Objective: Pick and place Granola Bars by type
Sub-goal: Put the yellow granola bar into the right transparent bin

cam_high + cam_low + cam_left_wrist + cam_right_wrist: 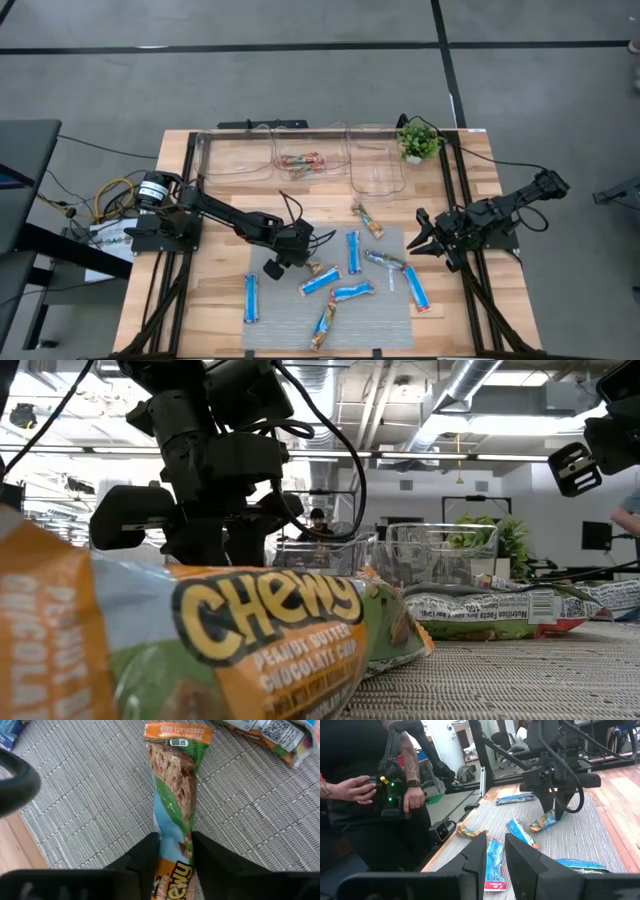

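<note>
Several wrapped granola bars lie on the grey mat [390, 320]: blue ones [251, 298] [353, 252] [416, 290], an orange-brown one [368, 220] and a silvery-green one [385, 260]. My left gripper [300, 252] stands over the mat's left part, closing on an orange, green and blue "Chewy" bar [174, 795]. This bar also shows in the right wrist view [542, 822]. My right gripper [424, 238] hovers open and empty at the mat's right edge, with a blue bar [495, 865] in front of its fingers. My left gripper is closing its two fingers on the Chewy bar at one end [175, 857], beside the "Chewy" print. The fingers come from above, slanting, and the bar runs on away from them. The bar still lies on the mat between the fingers [555, 809].
Three clear bins stand along the far edge [235, 155] [310, 160] [378, 168]; the middle one holds orange-brown bars [300, 160]. A small potted plant [418, 140] stands at the far right. A person's hands [385, 790] hold a controller beyond the table's near side.
</note>
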`<state>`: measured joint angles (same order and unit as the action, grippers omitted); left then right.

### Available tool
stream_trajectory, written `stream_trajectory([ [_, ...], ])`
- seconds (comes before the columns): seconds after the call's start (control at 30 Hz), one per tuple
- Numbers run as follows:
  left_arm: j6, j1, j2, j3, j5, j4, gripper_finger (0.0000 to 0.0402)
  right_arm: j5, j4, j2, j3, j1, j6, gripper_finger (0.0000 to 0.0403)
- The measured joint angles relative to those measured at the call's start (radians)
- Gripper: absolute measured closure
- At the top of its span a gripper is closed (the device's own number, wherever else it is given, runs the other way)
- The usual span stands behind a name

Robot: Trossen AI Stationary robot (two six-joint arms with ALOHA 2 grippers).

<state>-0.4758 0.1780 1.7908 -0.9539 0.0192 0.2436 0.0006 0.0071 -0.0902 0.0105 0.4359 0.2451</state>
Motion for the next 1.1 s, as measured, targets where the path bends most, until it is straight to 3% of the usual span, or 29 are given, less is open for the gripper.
stream_trajectory([
  [0.23,0.049,0.0,0.0,0.0,-0.003,0.002,0.0335,0.0,0.0,0.0,0.0,0.0,0.0,0.0341],
  [0.7,0.202,-0.001,-0.122,0.002,0.003,0.001,0.0339,0.0,0.0,0.0,0.0,0.0,0.0,0.0341],
  [0.87,0.318,-0.018,-0.201,0.002,0.031,-0.059,0.0338,0.0,0.0,0.0,0.0,0.0,0.0,0.0341],
  [1.1,0.552,-0.07,-0.302,0.001,0.148,-0.24,0.0338,0.0,0.0,0.0,0.0,0.0,0.0,0.0341],
])
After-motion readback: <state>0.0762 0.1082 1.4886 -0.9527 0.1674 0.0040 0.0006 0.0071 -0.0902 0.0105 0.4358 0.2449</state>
